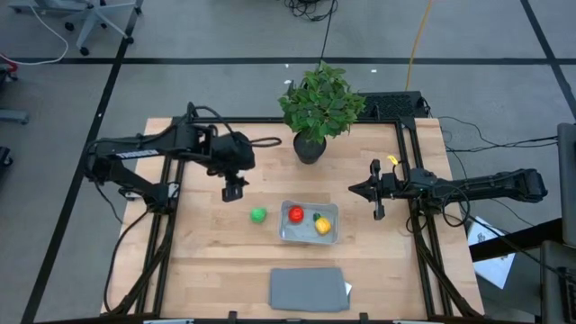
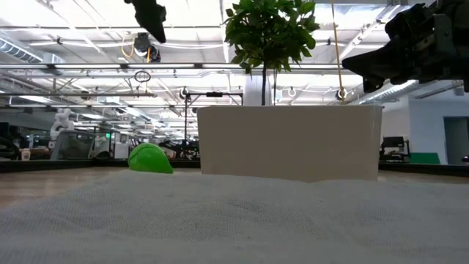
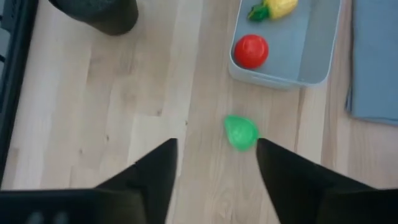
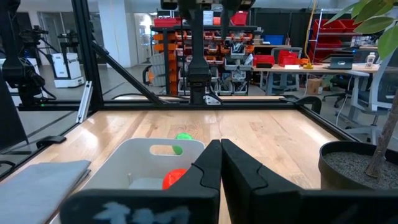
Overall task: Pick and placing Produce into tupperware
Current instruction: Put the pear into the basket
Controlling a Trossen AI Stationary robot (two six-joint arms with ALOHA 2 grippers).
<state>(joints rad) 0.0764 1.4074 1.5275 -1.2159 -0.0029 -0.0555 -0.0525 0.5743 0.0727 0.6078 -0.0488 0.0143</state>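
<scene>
The round green produce (image 1: 258,214) (image 3: 240,132) rests on the wooden table, just left of the tupperware (image 1: 331,211) (image 3: 283,76). The round red piece (image 1: 295,214) (image 3: 251,51) and the yellow piece with a green tip (image 1: 321,224) (image 3: 273,9) lie inside the tupperware. My left gripper (image 1: 232,191) (image 3: 216,158) hangs open above the table, tipped steeply down, a little to the far left of the green piece and touching nothing. My right gripper (image 1: 354,190) (image 4: 221,155) waits shut and level, right of the tupperware.
A potted leafy plant (image 1: 317,108) stands at the table's far middle, its pot (image 3: 99,12) well away from my left gripper. A flat grey mat (image 1: 308,289) lies near the front edge. Bare wood stretches left of the green piece.
</scene>
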